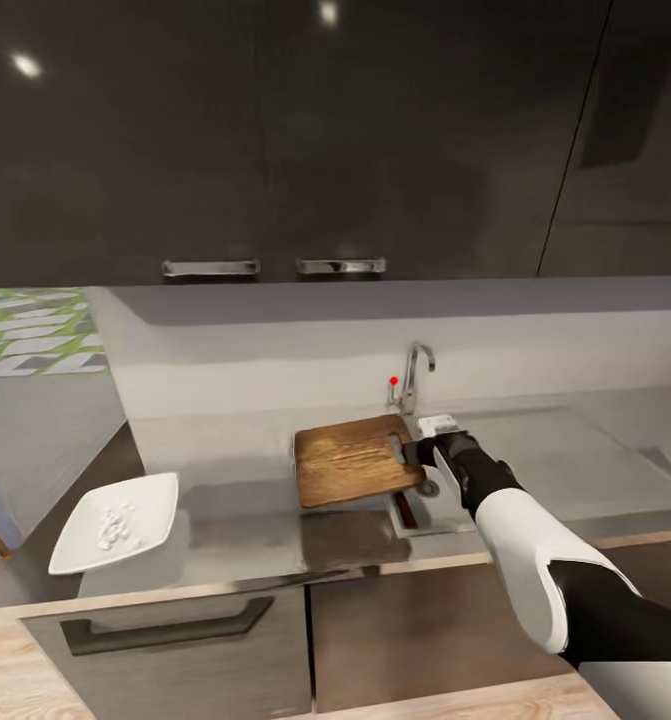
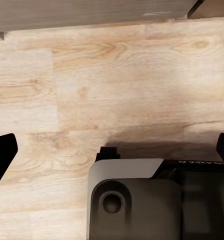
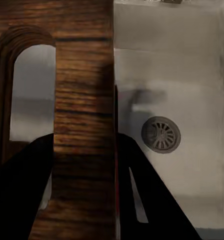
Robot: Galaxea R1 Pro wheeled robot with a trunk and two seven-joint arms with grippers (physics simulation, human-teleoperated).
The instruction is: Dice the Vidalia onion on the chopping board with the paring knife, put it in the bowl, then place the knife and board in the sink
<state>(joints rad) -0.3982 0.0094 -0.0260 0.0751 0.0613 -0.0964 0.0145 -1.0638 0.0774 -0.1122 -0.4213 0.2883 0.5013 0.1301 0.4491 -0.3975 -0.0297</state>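
Countertop (image 1: 225, 450) spreads left of the right gripper (image 3: 84, 150), whose fingers pinch the chopping board (image 1: 353, 458) by its handle-slot edge, above the sink (image 3: 182, 75). Stiff, heavy-looking wood: it may pivot. Paring knife (image 1: 406, 508) lies just beneath.

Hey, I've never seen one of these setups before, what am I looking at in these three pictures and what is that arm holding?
These are simulator renders of a two-armed wheeled robot in a kitchen. The big picture comes from a camera on its head, looking down at a grey countertop. The other two come from cameras near each claw.

The right claw grips the handle end of a wooden chopping board, held partly over the sink. Its wrist camera shows the board's handle hole and the sink drain. A red-handled paring knife lies in the sink under the board's edge.

A white bowl on the left holds small pale bits of diced onion. The left wrist camera looks at the wooden floor.
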